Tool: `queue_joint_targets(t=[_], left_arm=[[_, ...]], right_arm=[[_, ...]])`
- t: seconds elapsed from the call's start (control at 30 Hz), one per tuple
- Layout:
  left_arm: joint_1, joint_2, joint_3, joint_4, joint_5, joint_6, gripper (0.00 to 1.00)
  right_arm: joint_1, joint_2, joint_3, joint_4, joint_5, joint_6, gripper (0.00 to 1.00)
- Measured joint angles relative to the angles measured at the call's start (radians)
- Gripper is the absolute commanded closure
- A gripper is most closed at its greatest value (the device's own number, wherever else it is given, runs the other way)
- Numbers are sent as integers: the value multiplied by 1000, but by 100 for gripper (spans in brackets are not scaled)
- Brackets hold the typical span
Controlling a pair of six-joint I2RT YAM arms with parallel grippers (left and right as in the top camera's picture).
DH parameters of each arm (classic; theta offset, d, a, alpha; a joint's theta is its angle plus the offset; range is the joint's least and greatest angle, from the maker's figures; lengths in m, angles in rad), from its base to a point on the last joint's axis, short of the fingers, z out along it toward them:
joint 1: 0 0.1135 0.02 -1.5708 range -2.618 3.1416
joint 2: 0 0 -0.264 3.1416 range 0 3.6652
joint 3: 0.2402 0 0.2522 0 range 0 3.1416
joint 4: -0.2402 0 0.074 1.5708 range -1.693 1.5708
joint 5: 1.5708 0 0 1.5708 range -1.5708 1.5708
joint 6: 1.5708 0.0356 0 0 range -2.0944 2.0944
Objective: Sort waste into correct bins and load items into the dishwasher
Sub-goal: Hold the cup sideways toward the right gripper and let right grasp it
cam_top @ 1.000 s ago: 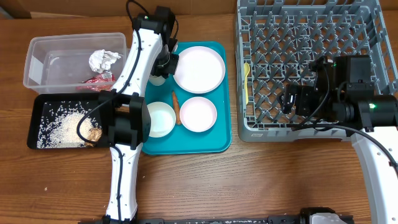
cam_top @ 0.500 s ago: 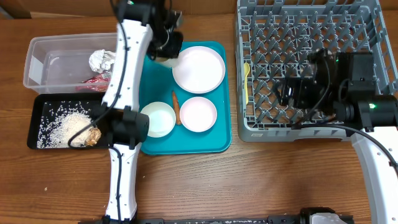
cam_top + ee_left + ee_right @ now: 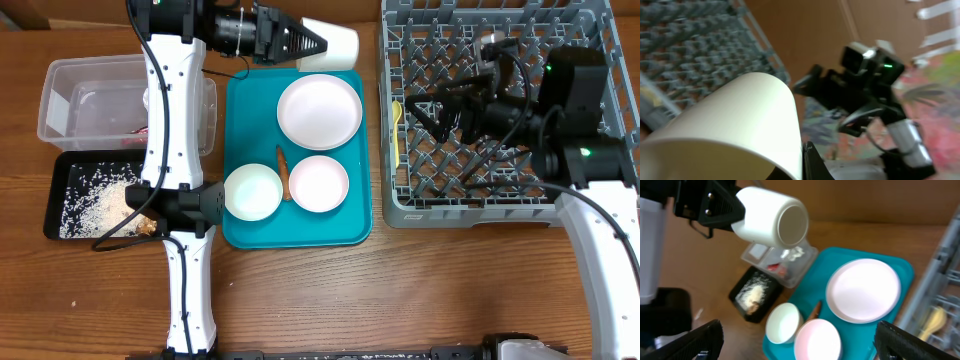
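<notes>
My left gripper (image 3: 305,42) is shut on a white cup (image 3: 330,44) and holds it on its side in the air, above the back edge of the teal tray (image 3: 300,232). The cup fills the lower left of the left wrist view (image 3: 740,120) and also shows in the right wrist view (image 3: 772,222). My right gripper (image 3: 440,105) is open and empty above the grey dish rack (image 3: 500,200), facing the tray. On the tray lie a white plate (image 3: 320,110), a pink plate (image 3: 318,182), a pale bowl (image 3: 252,190) and an orange stick (image 3: 284,170).
A clear bin (image 3: 80,95) with wrappers stands at the left, and a black tray of rice (image 3: 85,195) lies in front of it. A yellow spoon (image 3: 397,115) lies at the rack's left edge. The left arm spans the bins.
My left gripper has lifted the cup off the tray's back left corner and swung it right, tipped sideways. My right gripper has risen and turned towards the tray.
</notes>
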Motion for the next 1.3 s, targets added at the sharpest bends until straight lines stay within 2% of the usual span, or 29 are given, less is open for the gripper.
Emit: queue_joint_targets(t=[0.13, 0.3, 0.47, 0.57, 0.8, 1.3], left_arm=[[-23, 0, 0, -2, 88, -4, 96], [-93, 0, 0, -2, 129, -8, 96], [-163, 0, 0, -2, 142, -23, 96], [-189, 0, 0, -2, 146, -34, 96], [-201, 0, 2, -3, 159, -49, 96], [-201, -1, 2, -2, 157, -68, 96]], right_arm=[[0, 34, 0, 88, -87, 18, 4], [10, 37, 0, 178, -128, 48, 4], [33, 37, 0, 202, -143, 62, 4], [39, 37, 0, 204, -146, 66, 9], [46, 38, 0, 207, -139, 73, 23], [13, 39, 0, 237, -150, 76, 26]])
